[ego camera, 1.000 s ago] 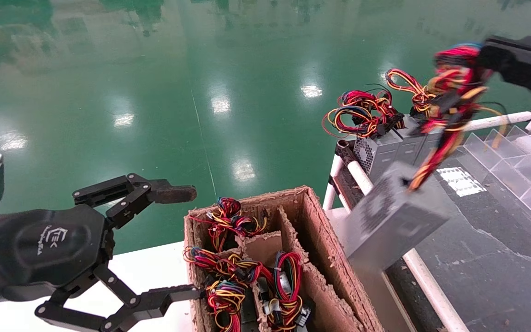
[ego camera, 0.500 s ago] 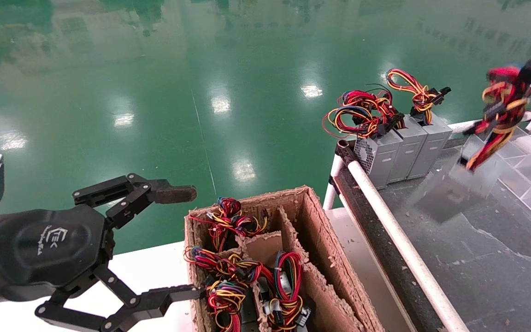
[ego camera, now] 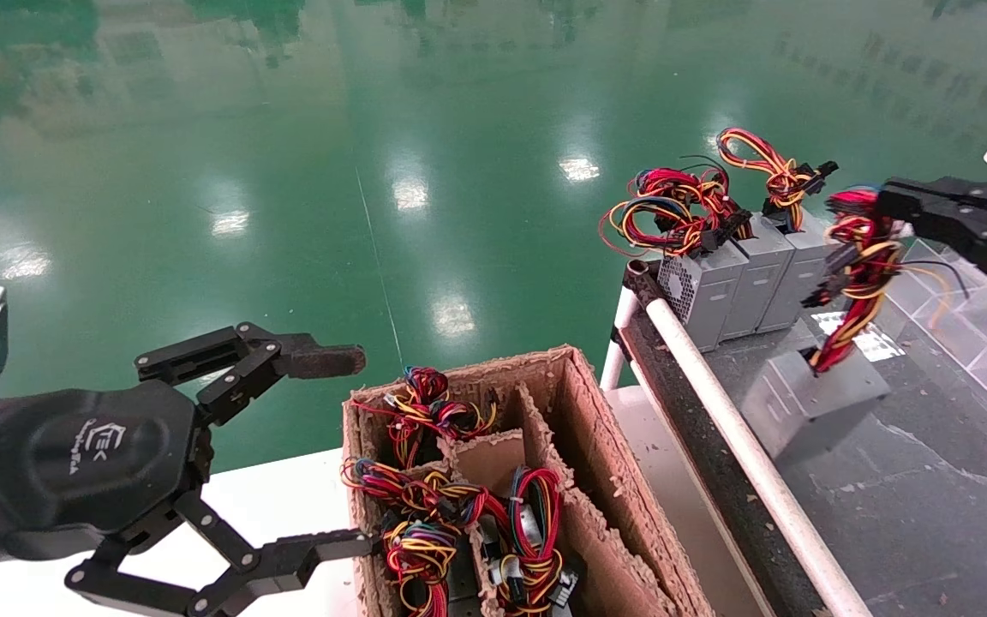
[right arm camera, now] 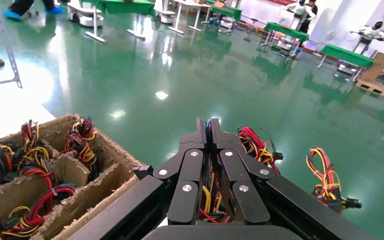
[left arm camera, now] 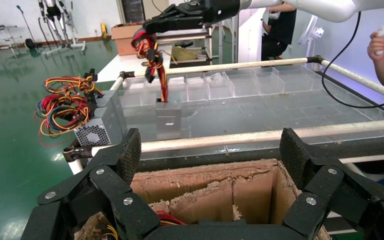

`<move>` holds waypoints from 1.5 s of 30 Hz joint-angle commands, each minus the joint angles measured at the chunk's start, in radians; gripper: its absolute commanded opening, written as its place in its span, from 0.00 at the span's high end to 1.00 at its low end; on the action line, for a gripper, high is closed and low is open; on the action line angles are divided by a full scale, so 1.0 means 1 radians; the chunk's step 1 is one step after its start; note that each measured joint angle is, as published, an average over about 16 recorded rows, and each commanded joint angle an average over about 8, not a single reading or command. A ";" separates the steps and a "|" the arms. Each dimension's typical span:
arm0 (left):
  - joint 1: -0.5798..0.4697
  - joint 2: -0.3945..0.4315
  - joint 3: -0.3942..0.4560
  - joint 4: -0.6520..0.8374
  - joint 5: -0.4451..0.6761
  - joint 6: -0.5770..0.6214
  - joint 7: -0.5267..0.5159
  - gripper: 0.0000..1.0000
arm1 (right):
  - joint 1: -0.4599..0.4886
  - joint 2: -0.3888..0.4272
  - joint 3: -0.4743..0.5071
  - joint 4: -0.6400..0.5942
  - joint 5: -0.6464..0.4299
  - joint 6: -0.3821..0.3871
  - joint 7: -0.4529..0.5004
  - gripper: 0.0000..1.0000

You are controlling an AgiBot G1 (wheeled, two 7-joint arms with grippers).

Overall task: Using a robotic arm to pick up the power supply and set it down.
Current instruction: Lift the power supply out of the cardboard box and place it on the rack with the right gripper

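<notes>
— Since a second ago, what has shifted?

— Over that second the small grey metal power supply has travelled from above the box's edge, across the white rail, and now hangs low over the dark conveyor surface, in front of the parked row. Whether its bottom corner touches the surface cannot be told.

— Who carries it?

— The right gripper, the all-black two-finger one, has its jaws clamped on the unit's bundle of red, yellow and black wires; the right wrist view shows the fingers pressed together with wires between them. The box dangles below by its cable.

— So how far along is the job?

— Judging from this, the pick-up and transfer are done; lowering, release and withdrawal remain.

— And the counts?

— Three grey units stand side by side at the conveyor's end, their wire bunches on top, plus the one in the air. The compartmented brown cardboard box holds several wire bundles, roughly four, though the exact number is unclear. The left gripper waits idle beside the box, jaws spread wide.
</notes>
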 commanded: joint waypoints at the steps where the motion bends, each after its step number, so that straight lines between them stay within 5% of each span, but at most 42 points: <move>1: 0.000 0.000 0.000 0.000 0.000 0.000 0.000 0.00 | 0.008 -0.012 -0.009 0.001 -0.012 0.005 -0.001 1.00; 17: 0.000 0.000 0.000 0.000 0.000 0.000 0.000 0.00 | 0.121 -0.155 -0.063 -0.133 -0.121 0.111 -0.071 1.00; 45: 0.000 0.000 0.001 0.000 -0.001 0.000 0.000 0.00 | 0.316 -0.343 -0.102 -0.464 -0.197 0.168 -0.245 1.00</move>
